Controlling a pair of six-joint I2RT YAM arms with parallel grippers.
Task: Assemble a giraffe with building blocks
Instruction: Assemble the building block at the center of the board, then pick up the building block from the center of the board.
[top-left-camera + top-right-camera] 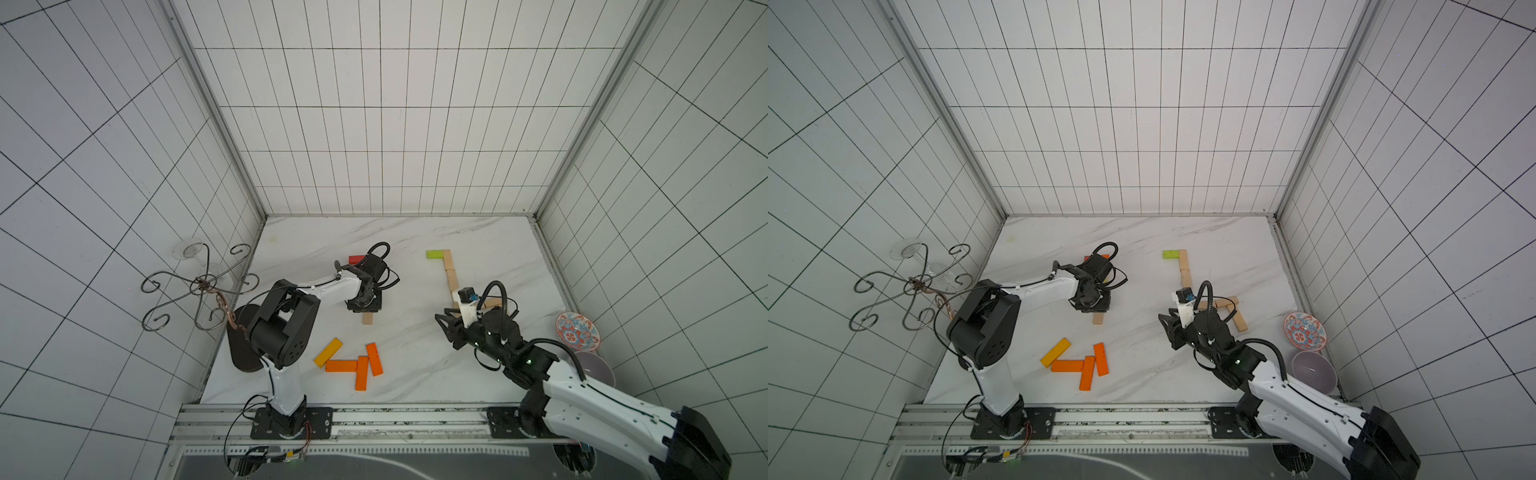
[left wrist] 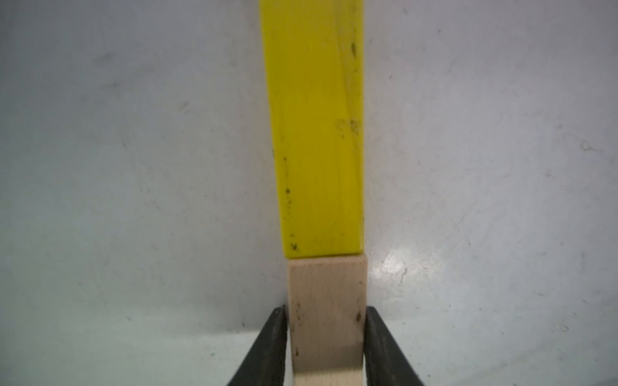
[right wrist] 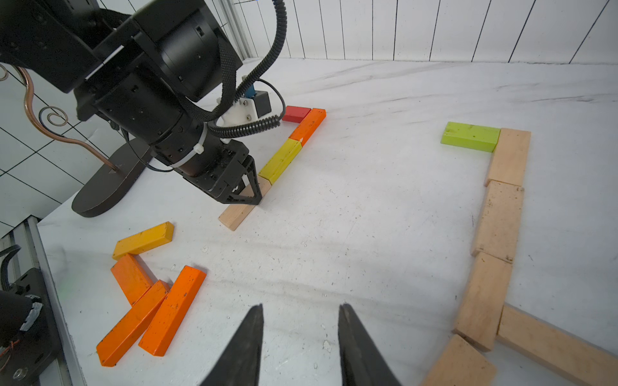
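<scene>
Left hand (image 2: 326, 310) straddles plain wood block (image 2: 326, 284) at its narrow sides; gripping or not, unclear. Block likely light, stiff, smooth. Right hand (image 3: 301, 305) part-open, empty.

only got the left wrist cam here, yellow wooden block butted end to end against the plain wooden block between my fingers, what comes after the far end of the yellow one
observer: an orange rectangular wooden block carries the row straight on from the yellow wooden block, end to end.
operator: anything past that
observer: a short red wooden block lies crosswise beside the orange one's far end, like a head.
operator: where is the right arm
observer: the right gripper hangs open and empty over bare marble tabletop, apart from your row.
</scene>
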